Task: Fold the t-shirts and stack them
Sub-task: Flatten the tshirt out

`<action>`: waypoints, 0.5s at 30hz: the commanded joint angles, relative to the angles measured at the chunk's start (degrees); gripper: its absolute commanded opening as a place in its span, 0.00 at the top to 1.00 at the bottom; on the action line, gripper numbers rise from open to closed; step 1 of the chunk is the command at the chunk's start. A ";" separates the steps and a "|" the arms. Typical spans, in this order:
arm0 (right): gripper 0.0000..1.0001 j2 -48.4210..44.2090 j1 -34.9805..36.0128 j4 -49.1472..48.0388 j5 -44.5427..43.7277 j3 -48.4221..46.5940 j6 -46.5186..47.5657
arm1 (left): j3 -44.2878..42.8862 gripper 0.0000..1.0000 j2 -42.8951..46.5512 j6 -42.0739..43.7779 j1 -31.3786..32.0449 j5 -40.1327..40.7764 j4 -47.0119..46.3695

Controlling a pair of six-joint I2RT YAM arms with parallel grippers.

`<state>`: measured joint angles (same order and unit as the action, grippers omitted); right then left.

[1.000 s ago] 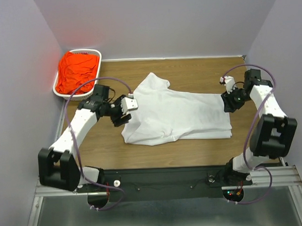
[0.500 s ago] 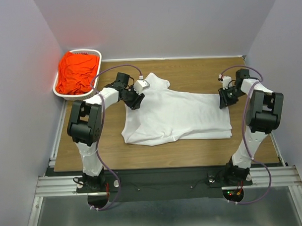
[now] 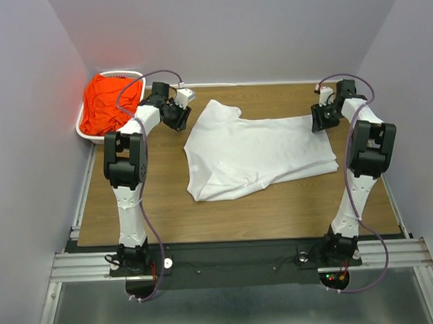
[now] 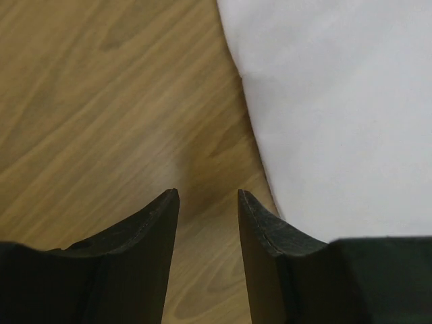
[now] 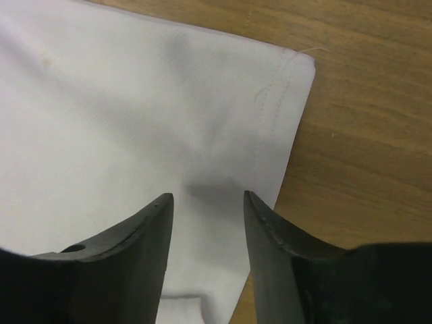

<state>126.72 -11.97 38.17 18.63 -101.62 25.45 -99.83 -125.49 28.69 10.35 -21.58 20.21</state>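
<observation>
White t-shirt (image 3: 259, 150) now lies slanted across the middle of the wooden surface (image 3: 275, 202), its hem end swung toward the far right corner and its collar-and-sleeve end pointing to the far left, whereas a second ago it lay squarer and nearer the arms. Both arms have reached out to the far side in that time. I judge this to be a drag or straightening pass rather than a fold, since the shirt is still partly doubled and wrinkled along its near edge. So folding is barely begun, and the orange-red t-shirt (image 3: 108, 102) sits bunched in the white slotted basket (image 3: 117, 71) at the far left, untouched. The left claw (image 4: 208, 196) stands with its fingers apart over bare wood, the shirt's edge just beside its right finger and nothing between the jaws. The right claw (image 5: 208, 197) also stands apart, hanging over the stitched hem corner of the white shirt. The cloth there lies flat and unpinched, and whether the fingertips touch it cannot be told.
</observation>
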 commanded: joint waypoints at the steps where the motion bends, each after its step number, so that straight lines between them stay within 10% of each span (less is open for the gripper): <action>1: 0.45 -8.48 0.28 0.50 2.63 0.27 1.43 | -3.80 0.44 6.74 1.11 0.37 -2.93 3.43; 15: 0.55 -18.52 -4.63 11.48 -4.84 13.20 3.65 | 17.65 0.38 22.75 -1.61 13.54 -3.91 0.01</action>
<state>106.59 -13.91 44.75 15.88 -90.48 32.42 -85.62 -104.73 29.08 21.10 -24.77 22.06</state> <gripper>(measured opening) 0.447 0.614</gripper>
